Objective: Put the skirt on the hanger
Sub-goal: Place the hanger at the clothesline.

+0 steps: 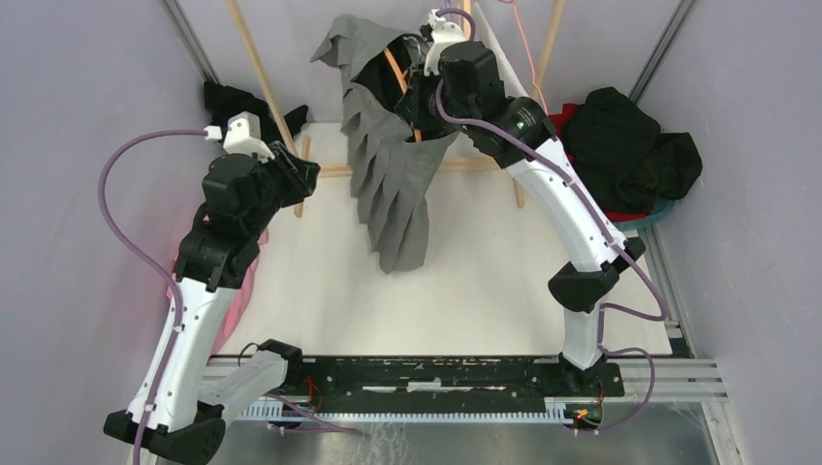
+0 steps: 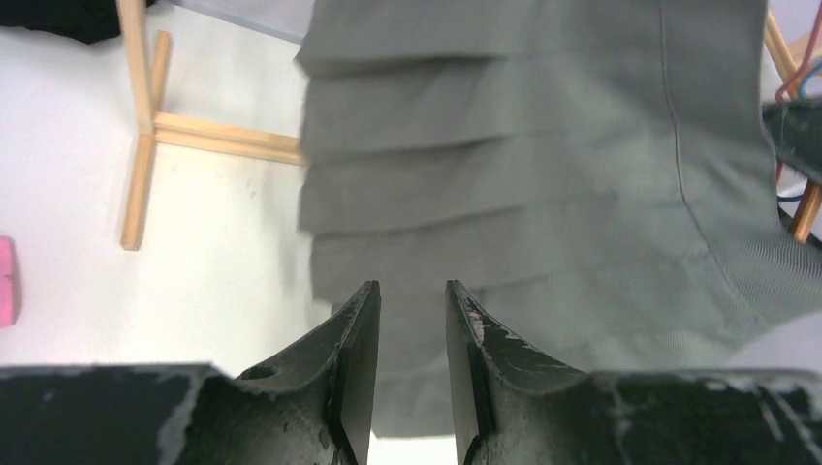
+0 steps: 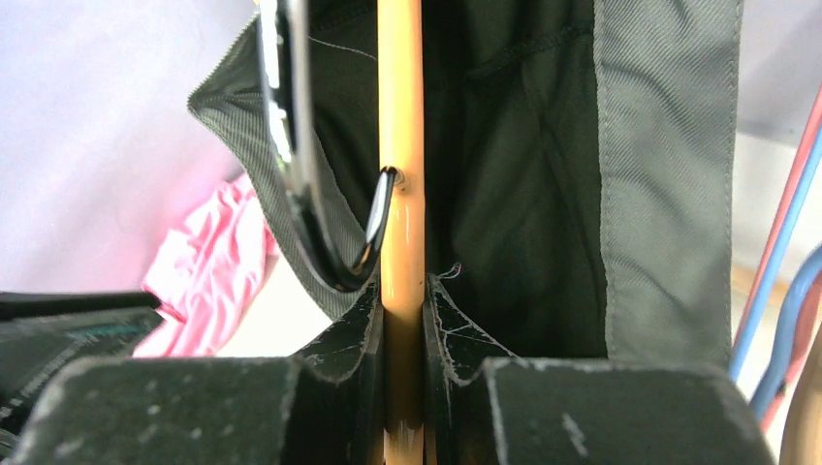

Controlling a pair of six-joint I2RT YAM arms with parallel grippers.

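Note:
A grey pleated skirt (image 1: 393, 184) hangs from the back middle down over the table, its waist draped around a wooden hanger (image 1: 395, 70). My right gripper (image 1: 424, 92) is up at the waist, shut on the hanger's orange-tan bar (image 3: 401, 174). The hanger's metal hook (image 3: 291, 145) curves beside the bar, inside the skirt's dark lining (image 3: 514, 174). My left gripper (image 1: 308, 179) is just left of the skirt's pleats. In the left wrist view the left gripper (image 2: 412, 295) is open with nothing between its fingers, and the pleats (image 2: 504, 184) lie beyond the tips.
A wooden rack (image 1: 260, 82) stands at the back, its foot (image 2: 145, 126) on the white table. Black clothes (image 1: 630, 150) are piled at the back right, another dark garment (image 1: 237, 102) at the back left. Pink cloth (image 1: 249, 281) lies under the left arm.

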